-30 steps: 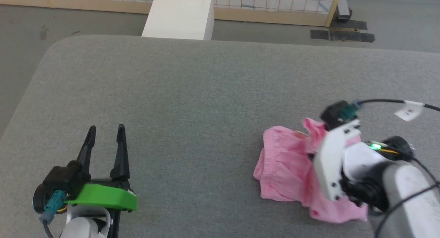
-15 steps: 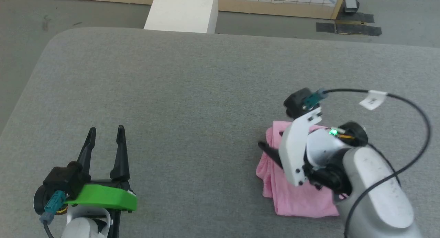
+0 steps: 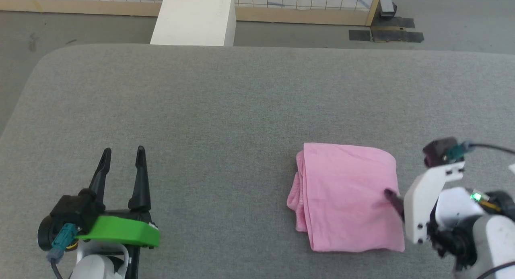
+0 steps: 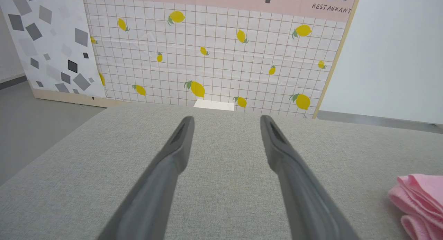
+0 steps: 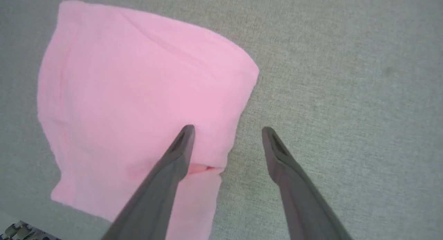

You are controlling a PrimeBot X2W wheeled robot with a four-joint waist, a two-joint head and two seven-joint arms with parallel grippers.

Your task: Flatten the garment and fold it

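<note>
- Two grippers sit nearest the camera. The left gripper [image 3: 123, 150] rests at the lower left with its fingers spread wide and nothing between them, well apart from the cloth.
- At the lower right, the right gripper [image 5: 227, 129] is also spread wide and holds nothing. One finger is over the pink cloth and the other over bare gray surface, so they straddle the cloth's right edge. I cannot tell whether the fingertip touches the fabric.
- The gray padded table [image 3: 241, 110] is bare around the cloth, with nothing between either gripper and it.
- Past the table's far edge stands a white block [image 3: 193, 17] on the gray floor [image 3: 80, 25], with black tape patches [image 3: 386, 35] to the right.
- Farthest back is a grid panel with lemons [image 4: 214, 60].
- The garment [image 3: 346, 194] lies on the table's right half, near the front edge. It is folded into a roughly rectangular packet.
- Its top layer is smooth, its left side shows bunched, stacked layers, and its far right corner is rounded.
</note>
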